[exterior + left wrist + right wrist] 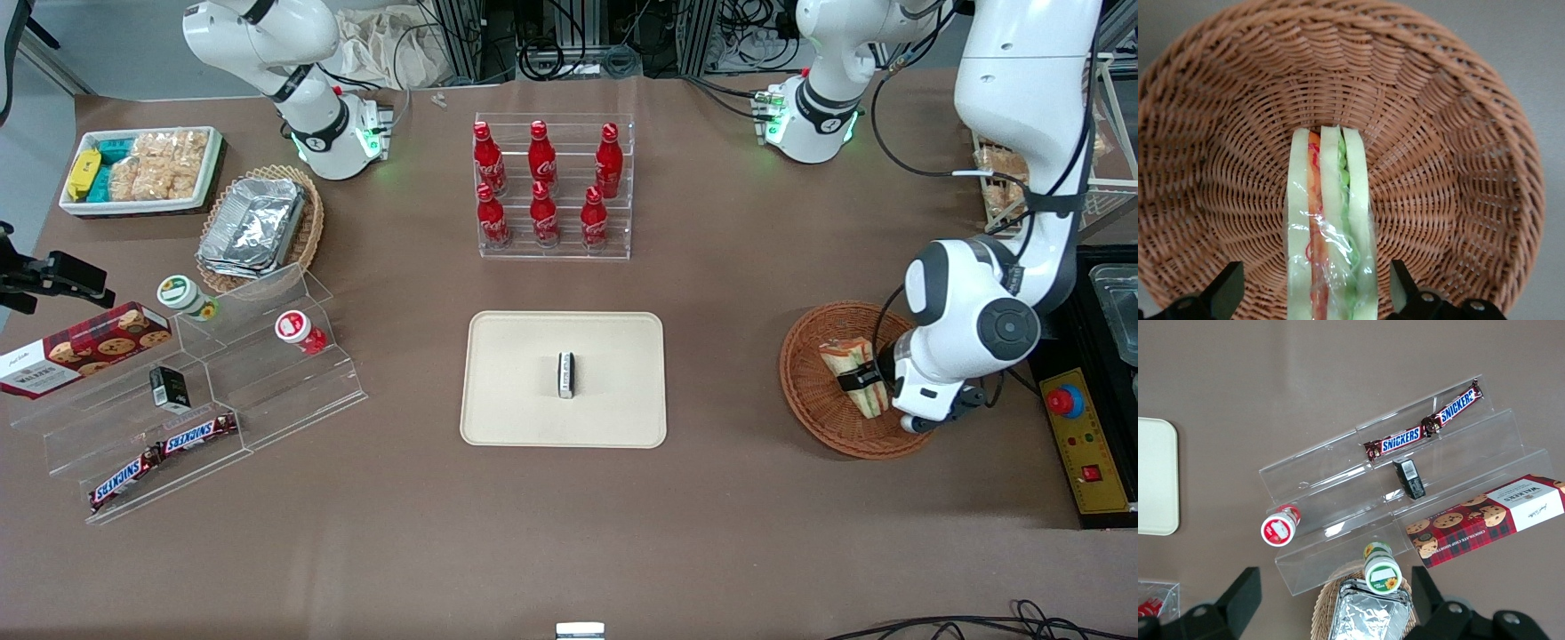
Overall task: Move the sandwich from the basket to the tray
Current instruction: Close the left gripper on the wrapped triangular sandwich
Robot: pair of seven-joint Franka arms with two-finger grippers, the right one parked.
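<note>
The left arm bends down over the basket [822, 391], which sits toward the working arm's end of the table. Its gripper [1317, 293] hangs low with fingers [1228, 287] spread wide on either side of the sandwich [1330, 220], not touching it. The sandwich stands on edge in the basket. The arm's wrist hides part of the basket. The tray [507, 356] holds a small dark object [565, 374], too small to identify.

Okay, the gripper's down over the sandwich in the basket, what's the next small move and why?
Probably close the fingers. The gripper is open, with one finger on each side of the sandwich, which lies in the basket. Nothing grips the sandwich yet, so it needs a firm hold before being lifted toward the tray.
</note>
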